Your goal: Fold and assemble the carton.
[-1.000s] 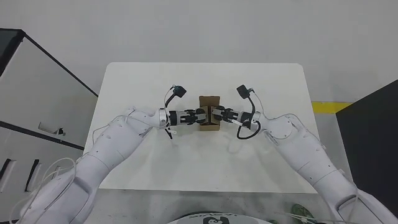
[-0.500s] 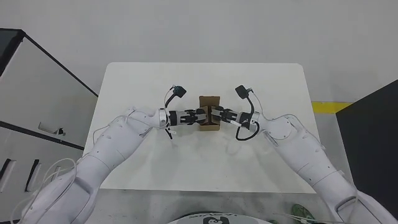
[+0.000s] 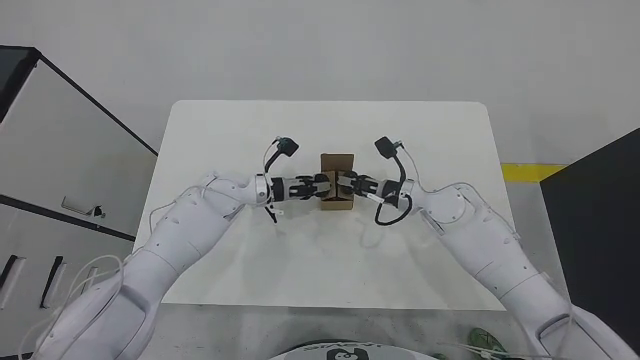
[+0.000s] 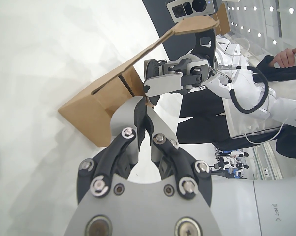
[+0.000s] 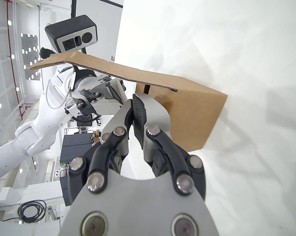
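Note:
A brown carton (image 3: 337,164) lies in the middle of the white table (image 3: 420,250), one long flap (image 4: 148,47) sticking out from it at a slant. My left gripper (image 3: 322,187) and my right gripper (image 3: 351,186) meet at the carton's near open end from opposite sides. The left wrist view has the left gripper (image 4: 143,103) shut, its tips at the carton (image 4: 98,104) edge, and the right gripper (image 4: 149,90) just beyond it. From the right wrist, the right gripper (image 5: 135,99) is shut against the carton (image 5: 187,114) wall. I see no cardboard between either pair of pads.
The table reaches well past the carton on all sides. A dark-framed panel (image 3: 60,140) stands off the table's left side and a dark block (image 3: 600,220) off its right side.
The right arm has edged slightly toward the carton. The left arm and the carton stay as they were.

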You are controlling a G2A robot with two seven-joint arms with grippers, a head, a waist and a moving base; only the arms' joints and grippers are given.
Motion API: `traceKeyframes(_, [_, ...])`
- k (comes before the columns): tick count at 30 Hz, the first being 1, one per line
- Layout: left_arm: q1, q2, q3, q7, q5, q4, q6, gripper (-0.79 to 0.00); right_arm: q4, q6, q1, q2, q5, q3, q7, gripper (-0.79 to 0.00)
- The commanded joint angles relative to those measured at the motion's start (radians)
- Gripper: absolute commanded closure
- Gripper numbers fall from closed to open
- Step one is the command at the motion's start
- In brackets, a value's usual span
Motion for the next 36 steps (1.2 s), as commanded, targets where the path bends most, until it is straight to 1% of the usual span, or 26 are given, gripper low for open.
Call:
traceKeyframes(1, [0.003,0.000,-0.005,0.002,0.000,-0.003,-0.010,0.000,-0.004,-0.005,-0.003,0.000,0.001,0.005,-0.001,0.000])
traceKeyframes(6, [0.009,0.001,-0.013,0.000,0.002,-0.008,-0.024,0.000,-0.015,-0.006,-0.013,0.002,-0.008,0.019,-0.004,0.000])
traceKeyframes(16, [0.008,-0.008,-0.009,-0.004,0.015,-0.003,0.001,0.000,-0.011,0.006,-0.015,-0.003,-0.018,0.021,0.002,0.000])
traceKeyframes(36, [0.007,-0.019,-0.023,0.003,0.024,0.014,-0.003,0.000,-0.007,0.011,-0.021,-0.007,-0.035,0.039,0.013,0.000])
